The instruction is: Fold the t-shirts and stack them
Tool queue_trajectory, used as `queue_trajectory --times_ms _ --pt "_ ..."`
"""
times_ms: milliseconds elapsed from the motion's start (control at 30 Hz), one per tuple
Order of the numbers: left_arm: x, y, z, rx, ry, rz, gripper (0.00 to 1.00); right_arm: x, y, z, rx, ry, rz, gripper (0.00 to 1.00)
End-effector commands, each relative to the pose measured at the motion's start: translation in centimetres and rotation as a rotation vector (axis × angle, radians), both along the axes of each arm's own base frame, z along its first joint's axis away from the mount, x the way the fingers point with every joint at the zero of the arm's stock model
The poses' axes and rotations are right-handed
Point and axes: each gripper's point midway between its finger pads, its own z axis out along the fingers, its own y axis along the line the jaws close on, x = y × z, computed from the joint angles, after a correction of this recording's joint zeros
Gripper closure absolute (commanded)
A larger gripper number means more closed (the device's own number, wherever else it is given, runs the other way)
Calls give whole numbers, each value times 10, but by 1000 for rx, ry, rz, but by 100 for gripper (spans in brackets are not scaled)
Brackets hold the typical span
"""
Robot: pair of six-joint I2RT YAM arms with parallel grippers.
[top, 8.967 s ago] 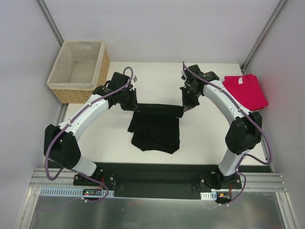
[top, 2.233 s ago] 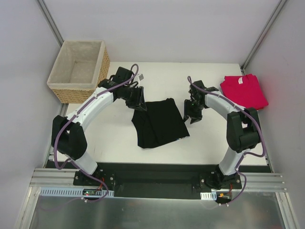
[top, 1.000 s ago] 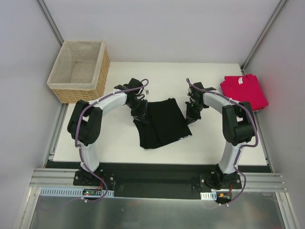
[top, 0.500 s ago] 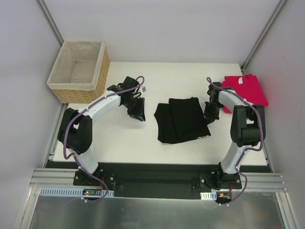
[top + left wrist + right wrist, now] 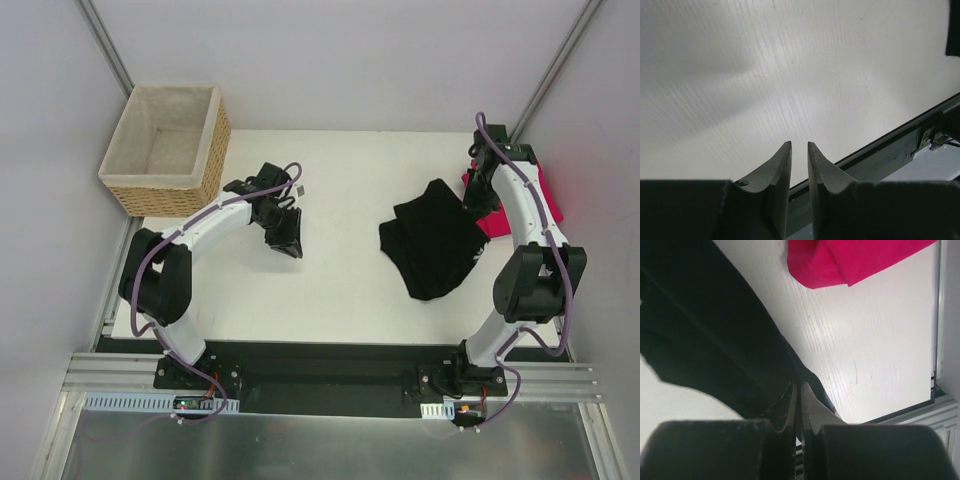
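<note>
Right gripper [image 5: 799, 389] is pinching the black shirt [image 5: 435, 240] tight, beside the red shirt [image 5: 850, 260]. Left gripper [image 5: 799, 149] is hovering over the table [image 5: 790, 75], my fingers narrowly parted, holding nothing.

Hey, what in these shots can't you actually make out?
Black t-shirt: what its white print shows; its folds hide that in every view.
Red t-shirt: top view, the right arm covers much; right wrist view, the top edge cuts it.
Right gripper: top view, its own wrist hides the jaws.
</note>
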Motion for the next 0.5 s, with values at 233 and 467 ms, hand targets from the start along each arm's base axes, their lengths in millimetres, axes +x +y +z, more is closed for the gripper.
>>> queue_trajectory --times_ms 233,467 --pt "3 31 68 -4 -192 50 82 4 108 53 62 -79 195 99" --pt "6 79 118 14 -318 176 80 -9 279 44 265 -112 495 99"
